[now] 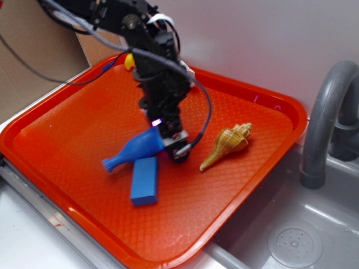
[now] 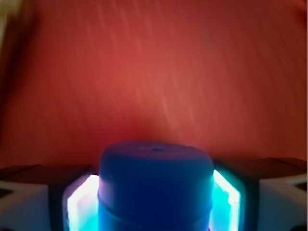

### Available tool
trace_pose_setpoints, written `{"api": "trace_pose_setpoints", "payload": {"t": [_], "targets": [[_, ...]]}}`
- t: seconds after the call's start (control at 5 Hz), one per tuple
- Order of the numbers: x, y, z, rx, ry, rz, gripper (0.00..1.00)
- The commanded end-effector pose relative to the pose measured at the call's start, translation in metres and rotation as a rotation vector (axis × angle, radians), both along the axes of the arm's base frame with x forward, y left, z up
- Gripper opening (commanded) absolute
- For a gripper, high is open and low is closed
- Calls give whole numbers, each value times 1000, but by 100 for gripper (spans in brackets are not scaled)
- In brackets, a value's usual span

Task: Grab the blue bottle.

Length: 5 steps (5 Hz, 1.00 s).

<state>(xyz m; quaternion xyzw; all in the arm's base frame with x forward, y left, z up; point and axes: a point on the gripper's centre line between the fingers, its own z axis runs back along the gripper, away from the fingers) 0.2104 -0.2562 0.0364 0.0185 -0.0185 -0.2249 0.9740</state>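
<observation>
The blue bottle lies tilted over the red tray, neck pointing down-left, its wide base end between the fingers of my gripper. The bottle looks lifted a little off the tray. In the wrist view the bottle's flat base fills the gap between both glowing finger pads, which press its sides. My gripper is shut on the bottle.
A blue rectangular block lies just below the bottle. A tan seashell lies to the right. A yellow object shows behind the arm. A grey sink and faucet are at the right.
</observation>
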Motion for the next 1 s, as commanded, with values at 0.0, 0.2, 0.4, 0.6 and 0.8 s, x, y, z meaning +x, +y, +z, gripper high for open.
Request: {"api": "trace_pose_setpoints", "payload": {"t": [0.0, 0.2, 0.4, 0.6, 0.8], "targets": [[3, 62, 110, -147, -103, 322, 0], [-4, 112, 129, -164, -125, 463, 0], [-25, 156, 164, -153, -198, 606, 0], [-43, 174, 181, -162, -223, 711, 0], [-38, 178, 178, -161, -201, 742, 0]]}}
